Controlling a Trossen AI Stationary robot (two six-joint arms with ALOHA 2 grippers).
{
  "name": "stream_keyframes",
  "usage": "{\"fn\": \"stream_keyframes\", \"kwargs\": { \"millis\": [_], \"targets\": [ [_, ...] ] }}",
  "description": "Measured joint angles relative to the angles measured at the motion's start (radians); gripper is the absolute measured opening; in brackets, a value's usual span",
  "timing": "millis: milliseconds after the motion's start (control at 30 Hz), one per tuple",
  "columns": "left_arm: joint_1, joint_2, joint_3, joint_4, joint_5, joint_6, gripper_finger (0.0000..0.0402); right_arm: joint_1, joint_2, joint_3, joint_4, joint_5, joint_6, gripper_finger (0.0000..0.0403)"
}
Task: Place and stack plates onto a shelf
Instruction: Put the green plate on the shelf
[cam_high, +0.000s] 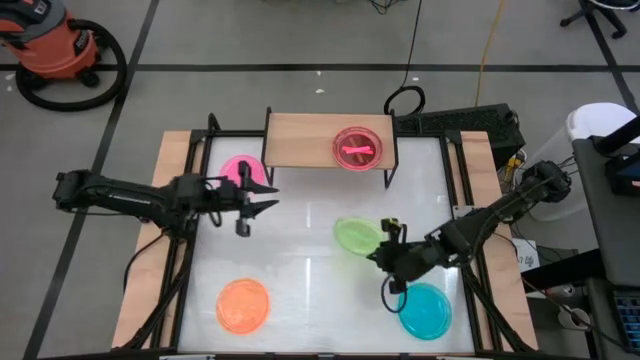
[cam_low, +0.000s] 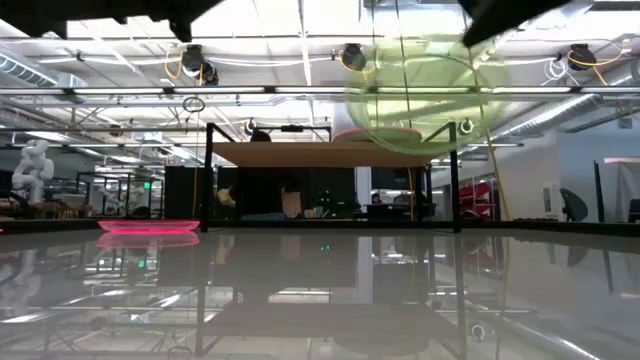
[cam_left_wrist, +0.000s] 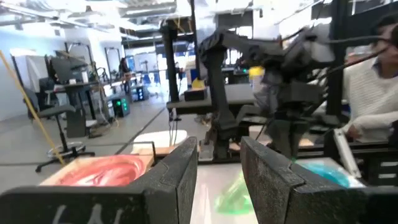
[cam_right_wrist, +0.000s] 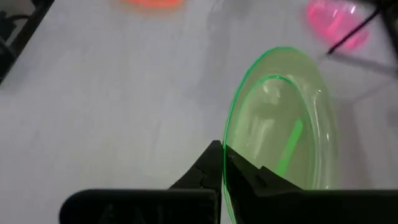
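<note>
My right gripper (cam_right_wrist: 224, 152) is shut on a green plate (cam_right_wrist: 286, 118) and holds it above the table's middle right (cam_high: 355, 236); in the low view the plate (cam_low: 420, 95) hangs high in front of the shelf. The light-wood shelf (cam_high: 300, 140) stands at the far edge with a pink plate (cam_high: 356, 148) on its right half. Another pink plate (cam_high: 240, 170) lies flat on the table left of the shelf. My left gripper (cam_high: 262, 197) hovers open beside that plate, with nothing between its fingers (cam_left_wrist: 186, 177). My right gripper pinches the green plate's rim (cam_right_wrist: 229, 163) between its two fingers, on the edge nearest the arm. The fingers come from the table's right side, slanting down. The plate is lifted clear of the table and tilted steeply, its hollow facing the far edge.
An orange plate (cam_high: 243, 305) lies at the near left and a blue plate (cam_high: 428, 310) at the near right, under my right arm. The shelf's left half (cam_high: 295, 138) is bare wood. A person's sleeve (cam_left_wrist: 373, 93) shows beyond the table.
</note>
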Motion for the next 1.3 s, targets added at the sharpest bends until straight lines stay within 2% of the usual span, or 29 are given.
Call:
{"fn": "stream_keyframes", "kwargs": {
  "millis": [233, 400, 533, 733, 933, 1000, 1133, 1300],
  "targets": [
    [-0.016, -0.196, -0.001, -0.234, -0.002, -0.010, 0.0129, -0.146, 0.000, 0.000, 0.210, -0.007, -0.310, 0.0000],
    [-0.021, -0.218, -0.031, -0.255, -0.002, -0.024, 0.0129, -0.291, 0.000, 0.000, 0.402, -0.012, -0.512, 0.0000],
    [-0.021, -0.218, -0.031, -0.225, -0.003, -0.014, 0.0129, -0.436, 0.000, 0.000, 0.584, -0.130, -0.634, 0.0000],
    [-0.021, -0.219, -0.031, -0.182, -0.003, 0.013, 0.0129, -0.677, 0.025, 0.001, 0.780, -0.403, -0.638, 0.0000],
    [-0.022, -0.218, -0.031, -0.148, -0.003, 0.011, 0.0129, -0.803, 0.139, 0.011, 1.009, -0.609, -0.594, 0.0000],
    [-0.022, -0.218, -0.031, -0.141, -0.003, 0.010, 0.0129, -0.828, 0.201, 0.049, 0.995, -0.638, -0.590, 0.0000],
    [-0.022, -0.217, -0.031, -0.146, -0.004, 0.006, 0.0129, -0.847, 0.328, 0.154, 0.908, -0.639, -0.601, 0.0000],
    [-0.022, -0.216, -0.031, -0.148, -0.003, -0.002, 0.0129, -0.855, 0.451, 0.240, 0.886, -0.640, -0.616, 0.0000]
  ]
}}
